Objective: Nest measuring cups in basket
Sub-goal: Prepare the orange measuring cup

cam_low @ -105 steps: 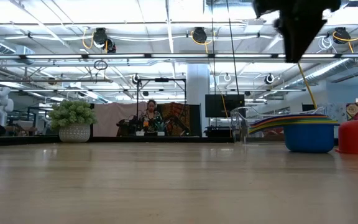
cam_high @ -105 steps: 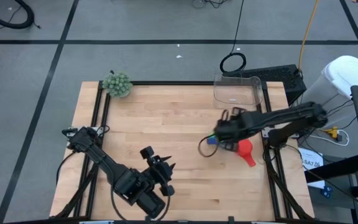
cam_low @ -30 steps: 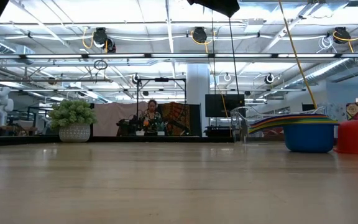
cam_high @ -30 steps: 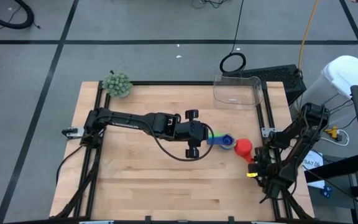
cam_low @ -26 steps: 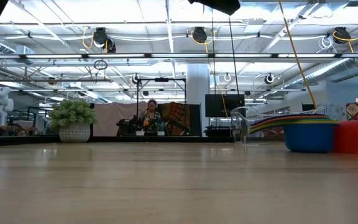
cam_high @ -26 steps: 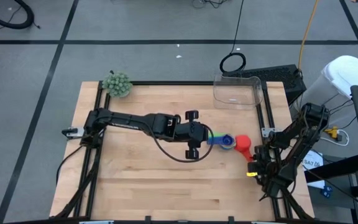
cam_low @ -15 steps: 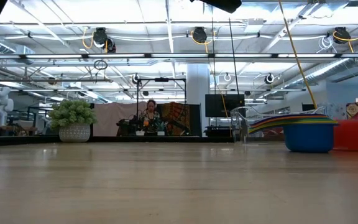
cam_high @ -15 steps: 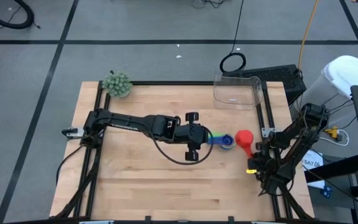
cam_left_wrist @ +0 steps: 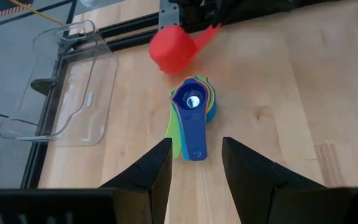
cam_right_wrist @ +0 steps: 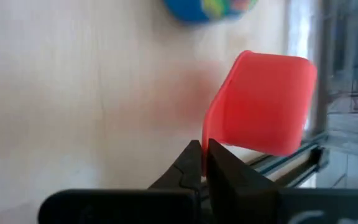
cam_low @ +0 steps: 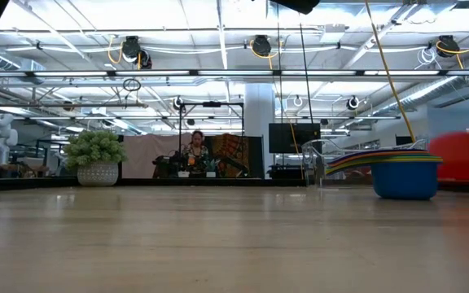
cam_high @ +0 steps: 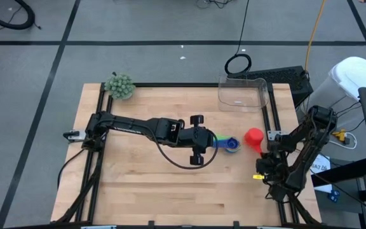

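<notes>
The red measuring cup [cam_high: 253, 135] hangs above the table's right side, with my right gripper [cam_right_wrist: 202, 155] shut on its handle. It shows blurred and off the table in the low view [cam_low: 462, 155]. The other measuring cups sit nested in a stack [cam_high: 232, 144], bottom on the wood, their handles fanned toward the left. My left gripper [cam_left_wrist: 194, 165] hovers open above those handles, touching nothing. The clear basket [cam_high: 241, 93] stands at the far right corner. My right gripper pinches the red cup's flat handle [cam_right_wrist: 204, 134] between its two fingers, near the handle's free end. The fingers slant down from the table's near right side and lie along the handle. The cup juts out past the fingertips, lifted clear of the table.
A grey-green potted plant sits at the far left corner. Black frame rails [cam_high: 275, 121] run along the table's edges beside the basket. Bare wood lies across the near half of the table.
My right gripper has come down, closed and tipped, carrying the red cup off the table. The cup stood on the wood just right of the stack; now it hangs clear and a little nearer the far edge.
</notes>
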Controlling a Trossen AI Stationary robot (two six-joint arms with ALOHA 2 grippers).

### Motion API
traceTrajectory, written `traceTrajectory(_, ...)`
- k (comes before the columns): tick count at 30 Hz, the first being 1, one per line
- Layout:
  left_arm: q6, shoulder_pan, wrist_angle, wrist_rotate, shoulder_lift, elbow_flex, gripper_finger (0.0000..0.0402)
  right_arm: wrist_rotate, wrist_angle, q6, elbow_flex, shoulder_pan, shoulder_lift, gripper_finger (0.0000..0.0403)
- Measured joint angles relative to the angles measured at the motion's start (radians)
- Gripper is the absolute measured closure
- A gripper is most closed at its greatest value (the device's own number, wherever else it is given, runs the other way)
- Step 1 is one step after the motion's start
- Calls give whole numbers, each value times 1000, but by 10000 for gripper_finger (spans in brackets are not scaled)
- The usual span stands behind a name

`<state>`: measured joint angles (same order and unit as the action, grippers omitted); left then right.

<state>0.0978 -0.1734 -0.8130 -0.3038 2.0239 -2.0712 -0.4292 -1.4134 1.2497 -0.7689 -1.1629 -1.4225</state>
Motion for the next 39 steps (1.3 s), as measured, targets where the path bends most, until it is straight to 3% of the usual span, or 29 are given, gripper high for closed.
traceTrajectory(4,1,0,1,0,0,0,257,-56,-148,27,-154,15,5,403)
traceTrajectory(7,2,0,2,0,0,0,257,-113,-152,19,-261,31,7,403)
traceTrajectory(17,1,-11,-2,-1,0,0,257,-489,-102,78,-511,53,4,403)
traceTrajectory(22,-24,-19,-34,-7,0,0,257,-661,152,33,-509,58,10,403)
traceTrajectory(29,-41,-53,-160,-104,0,0,257,-667,570,-44,-359,131,10,403)
traceTrajectory(35,-120,-109,-338,-253,-10,0,257,-669,988,-153,-168,238,53,403)
traceTrajectory(39,-249,-166,-477,-442,-10,0,257,-670,1450,-384,5,326,113,403)
